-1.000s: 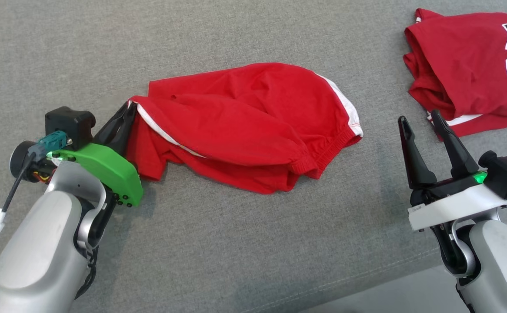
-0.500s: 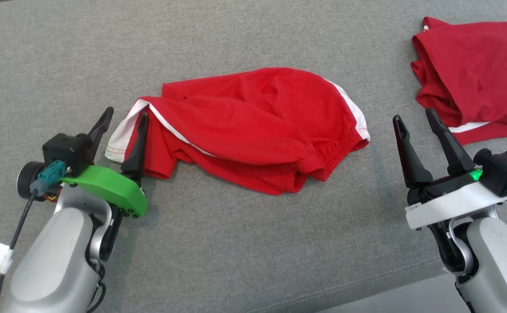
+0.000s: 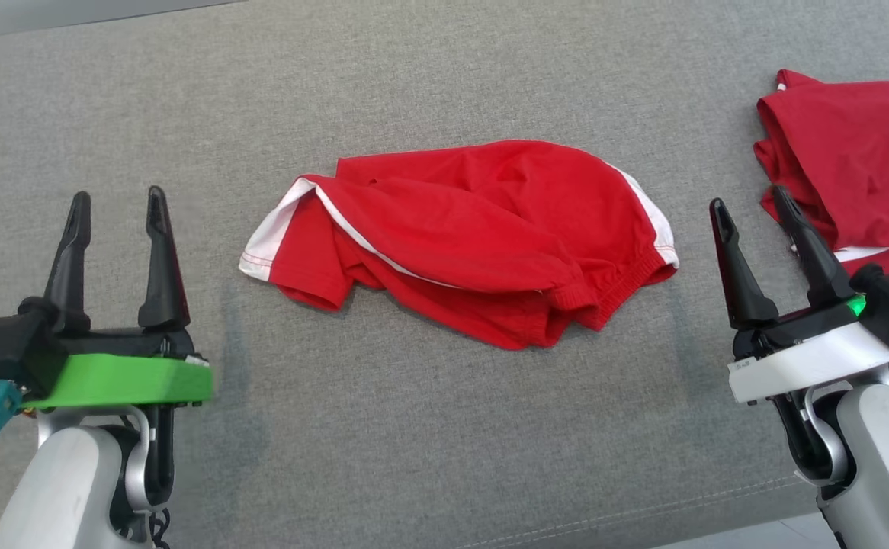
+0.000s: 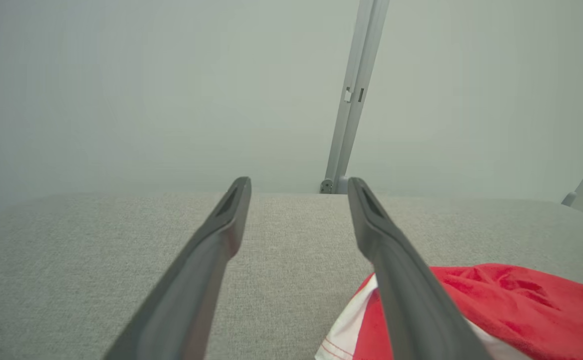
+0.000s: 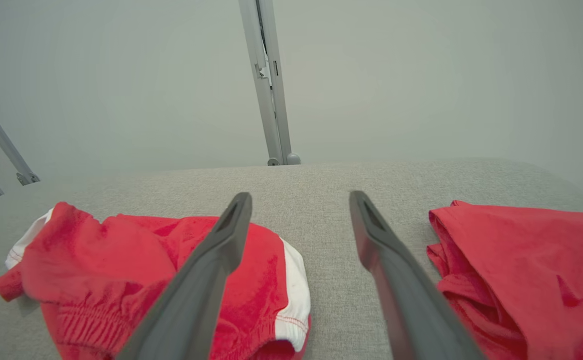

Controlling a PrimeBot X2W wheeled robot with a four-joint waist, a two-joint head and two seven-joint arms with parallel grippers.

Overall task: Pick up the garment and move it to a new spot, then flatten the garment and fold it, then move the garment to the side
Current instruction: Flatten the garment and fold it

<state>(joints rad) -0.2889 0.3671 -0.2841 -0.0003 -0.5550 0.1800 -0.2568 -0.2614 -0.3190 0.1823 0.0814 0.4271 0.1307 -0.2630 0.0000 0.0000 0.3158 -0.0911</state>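
The garment [image 3: 483,236] is a pair of red shorts with white side stripes, lying rumpled in the middle of the grey fabric surface [image 3: 429,427]. In the left wrist view its white-edged corner [image 4: 496,305] shows at the lower right. In the right wrist view the garment [image 5: 121,265] lies at the lower left. My left gripper [image 3: 115,213] stands open, clear of the garment's left edge, nothing between its fingers. To the garment's right, my right gripper [image 3: 749,206] is open and empty.
A second red garment [image 3: 848,175] with white trim lies folded at the right edge, just behind the right gripper; it also appears as a red shirt [image 5: 526,265] in the right wrist view. A pale wall with a metal post [image 4: 354,95] rises behind the surface.
My left gripper let go of the garment's left corner, opened, and drew back to the left. The garment stayed rumpled. The head camera shifted, so the whole scene slid right and down.
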